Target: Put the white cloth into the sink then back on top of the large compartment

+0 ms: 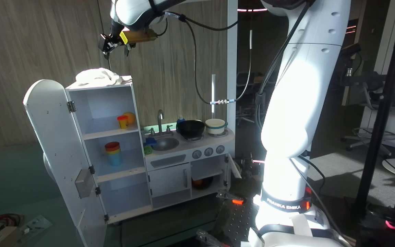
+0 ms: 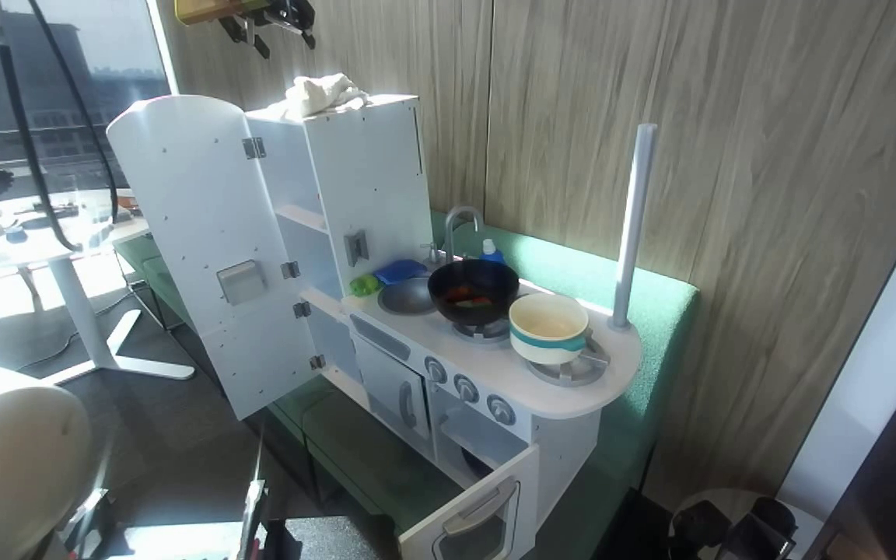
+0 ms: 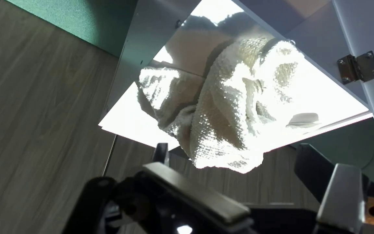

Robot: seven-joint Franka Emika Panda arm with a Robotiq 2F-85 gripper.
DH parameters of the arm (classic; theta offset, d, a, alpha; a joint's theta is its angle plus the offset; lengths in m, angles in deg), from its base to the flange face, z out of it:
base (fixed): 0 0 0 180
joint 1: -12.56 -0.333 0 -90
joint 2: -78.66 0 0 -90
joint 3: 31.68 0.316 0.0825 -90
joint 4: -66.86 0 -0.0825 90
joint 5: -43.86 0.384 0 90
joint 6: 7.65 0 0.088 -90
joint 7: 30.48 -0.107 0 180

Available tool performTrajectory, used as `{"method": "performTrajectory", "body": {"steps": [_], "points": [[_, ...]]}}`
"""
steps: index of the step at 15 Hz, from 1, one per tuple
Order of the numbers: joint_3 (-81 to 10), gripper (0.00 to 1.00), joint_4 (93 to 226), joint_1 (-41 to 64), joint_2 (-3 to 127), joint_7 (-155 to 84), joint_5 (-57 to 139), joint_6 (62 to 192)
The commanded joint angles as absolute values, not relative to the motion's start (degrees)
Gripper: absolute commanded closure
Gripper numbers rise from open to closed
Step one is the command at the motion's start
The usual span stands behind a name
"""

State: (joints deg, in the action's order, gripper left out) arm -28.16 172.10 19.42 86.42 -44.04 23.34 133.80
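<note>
The white cloth (image 1: 96, 76) lies crumpled on top of the tall white compartment (image 1: 101, 87). It also shows on the compartment's top in an exterior view (image 2: 323, 95) and in the wrist view (image 3: 222, 107), where one end hangs over the edge. The grey sink (image 1: 165, 144) is set in the lower counter beside the compartment; it also shows in an exterior view (image 2: 401, 299), partly hidden by a black pan. My gripper (image 1: 117, 53) is above the cloth and apart from it. It also shows in an exterior view (image 2: 286, 45). In the wrist view its fingers (image 3: 234, 156) are wide apart with nothing between them.
The compartment's door (image 1: 55, 137) stands open. A curved faucet (image 1: 160, 120) rises behind the sink. A black pan (image 2: 473, 292) and a cream pot (image 2: 549, 327) stand on the burners. A blue item (image 2: 401, 271) and a green item (image 2: 365, 285) lie beside the sink.
</note>
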Motion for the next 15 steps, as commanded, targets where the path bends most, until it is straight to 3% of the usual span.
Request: {"method": "performTrajectory", "body": {"steps": [1,7,15], "points": [[-29.7,0.0,163.7,18.5,82.1,-43.4,24.0,130.3],[-31.4,0.0,149.8,16.7,73.4,-33.6,35.7,120.5],[-33.8,0.0,132.2,16.8,59.6,-32.2,35.4,112.4]]}}
